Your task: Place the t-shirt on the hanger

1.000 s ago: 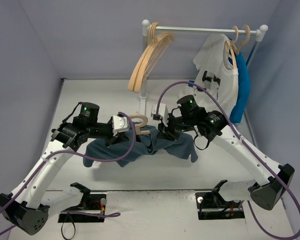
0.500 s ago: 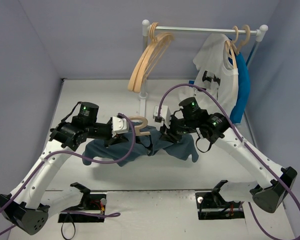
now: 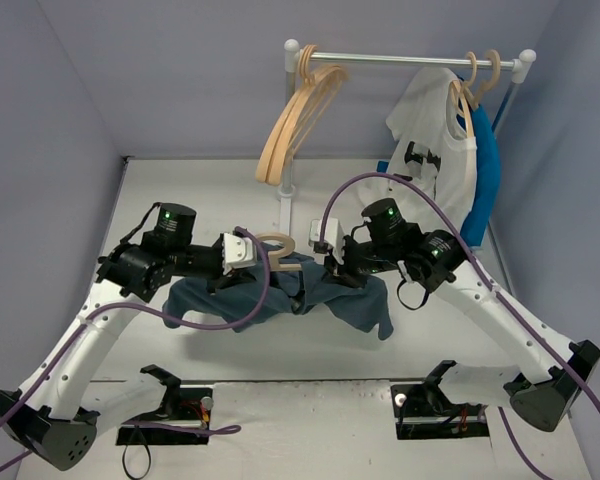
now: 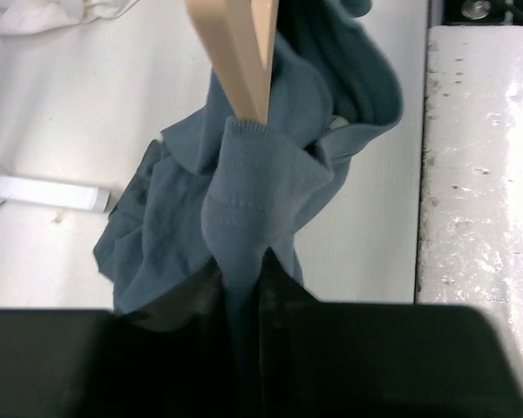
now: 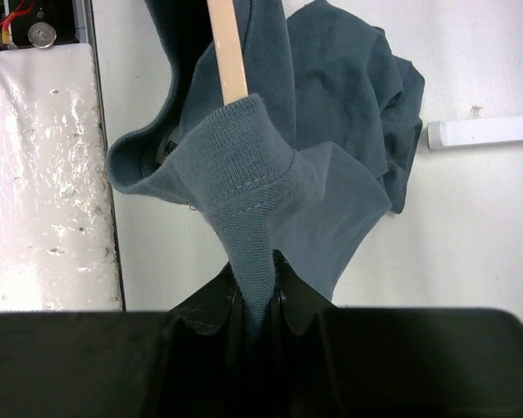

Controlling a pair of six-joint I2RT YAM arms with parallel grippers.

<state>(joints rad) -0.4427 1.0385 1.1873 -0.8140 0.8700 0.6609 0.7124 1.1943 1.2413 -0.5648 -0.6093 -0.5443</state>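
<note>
We are apparently threading the t-shirt (image 3: 355, 300) over the hanger (image 3: 277, 249), left gripper (image 4: 244, 261) and right gripper (image 5: 257, 261) each clamped on collar fabric beside it; next needs shoulders tugged down.

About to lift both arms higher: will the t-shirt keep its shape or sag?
Likely floppy: the t-shirt hangs in loose folds. Probably light, since a pinch of ribbing carries it. It might slide on the smooth hanger.
</note>
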